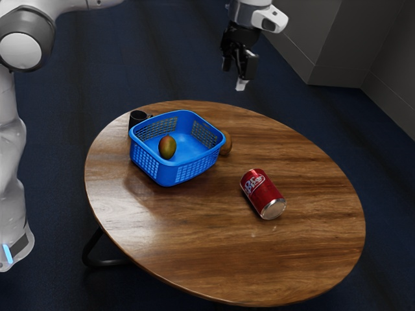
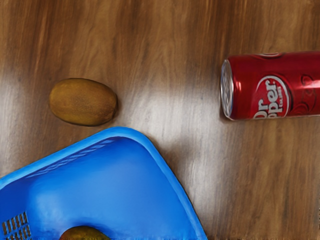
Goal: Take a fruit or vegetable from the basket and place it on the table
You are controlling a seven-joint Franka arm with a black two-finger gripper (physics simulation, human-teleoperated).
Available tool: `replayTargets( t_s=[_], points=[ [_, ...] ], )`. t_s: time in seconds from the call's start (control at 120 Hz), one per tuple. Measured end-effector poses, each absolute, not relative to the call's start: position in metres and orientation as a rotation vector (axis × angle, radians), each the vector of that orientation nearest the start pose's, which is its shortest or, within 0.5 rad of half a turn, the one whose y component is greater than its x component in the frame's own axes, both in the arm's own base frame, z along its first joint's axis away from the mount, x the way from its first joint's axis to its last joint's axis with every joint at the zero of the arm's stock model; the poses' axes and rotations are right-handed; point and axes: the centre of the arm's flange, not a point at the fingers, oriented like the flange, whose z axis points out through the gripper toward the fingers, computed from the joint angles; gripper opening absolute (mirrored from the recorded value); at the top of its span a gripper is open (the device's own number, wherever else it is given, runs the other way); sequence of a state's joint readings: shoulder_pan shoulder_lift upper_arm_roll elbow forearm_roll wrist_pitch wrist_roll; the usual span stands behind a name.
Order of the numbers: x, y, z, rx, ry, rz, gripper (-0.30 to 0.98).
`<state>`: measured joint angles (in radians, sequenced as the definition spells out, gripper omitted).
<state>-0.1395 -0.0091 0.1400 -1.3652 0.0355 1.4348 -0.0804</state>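
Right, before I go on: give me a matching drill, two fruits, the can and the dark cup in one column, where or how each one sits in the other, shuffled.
Things
1. Mango-like fruit
2. Can
3. Dark cup
4. Brown kiwi-like fruit

Place or state
A. Lying on its side, red
B. On the table outside the basket, on the side toward the can
C. Inside the basket
D. Partly hidden behind the basket in the exterior view

Pairs: 1-C, 2-A, 3-D, 4-B
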Motion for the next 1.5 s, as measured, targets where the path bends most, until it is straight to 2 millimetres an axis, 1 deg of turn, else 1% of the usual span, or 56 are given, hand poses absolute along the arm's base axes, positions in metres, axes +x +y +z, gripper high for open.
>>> replayTargets(
  t_s=[0.133,0.15,0.167,0.2,0.225,0.292,0.333,0.35,0.383,0.417,0.458,0.5,0.525,0.592,0.65,0.708,0.742,0.808,0.85,0.875,0.933,1.017,1.092,1.125,1.225,1.283,1.35,1.5],
  points=[
    [0.531,0.009,0.711,-3.110,-0.190,-0.094,0.69],
    [0.530,0.009,0.713,-3.116,-0.196,-0.097,0.69],
    [0.528,0.009,0.722,-3.124,-0.202,-0.118,0.69],
    [0.520,0.010,0.751,-3.139,-0.216,-0.197,0.69],
    [0.512,0.010,0.775,-3.145,-0.235,-0.262,0.69],
    [0.488,0.013,0.824,-3.150,-0.337,-0.403,0.69],
    [0.476,0.016,0.844,-3.145,-0.437,-0.459,0.69],
    [0.473,0.018,0.848,-3.141,-0.491,-0.467,0.69],
    [0.472,0.022,0.850,-3.122,-0.616,-0.459,0.69],
    [0.479,0.028,0.842,-3.084,-0.757,-0.420,0.69],
    [0.493,0.035,0.825,-3.019,-0.934,-0.351,0.69],
    [0.502,0.041,0.811,-2.948,-1.099,-0.292,0.69],
    [0.506,0.044,0.804,-2.906,-1.188,-0.261,0.69],
    [0.520,0.047,0.778,-2.789,-1.387,-0.164,0.69],
    [0.535,0.045,0.757,-2.694,-1.524,-0.104,0.69],
    [0.559,0.042,0.730,-2.605,-1.635,-0.066,0.69],
    [0.571,0.041,0.717,-2.562,-1.695,-0.062,0.69],
    [0.585,0.043,0.706,-2.496,-1.819,-0.085,0.69],
    [0.590,0.043,0.704,-2.463,-1.889,-0.108,0.69],
    [0.592,0.043,0.699,-2.439,-1.923,-0.105,0.69],
    [0.580,0.046,0.675,-2.380,-1.990,-0.052,0.69],
    [0.546,0.053,0.634,-2.295,-2.084,0.025,0.69],
    [0.518,0.059,0.609,-2.225,-2.188,0.033,0.69],
    [0.509,0.059,0.600,-2.198,-2.231,0.029,0.69],
    [0.486,0.069,0.586,-2.104,-2.370,-0.003,0.69],
    [0.478,0.070,0.581,-2.062,-2.433,-0.024,0.69],
    [0.473,0.069,0.572,-2.016,-2.485,-0.036,0.69],
    [0.470,0.067,0.549,-1.916,-2.569,-0.039,0.69]
  ],
)
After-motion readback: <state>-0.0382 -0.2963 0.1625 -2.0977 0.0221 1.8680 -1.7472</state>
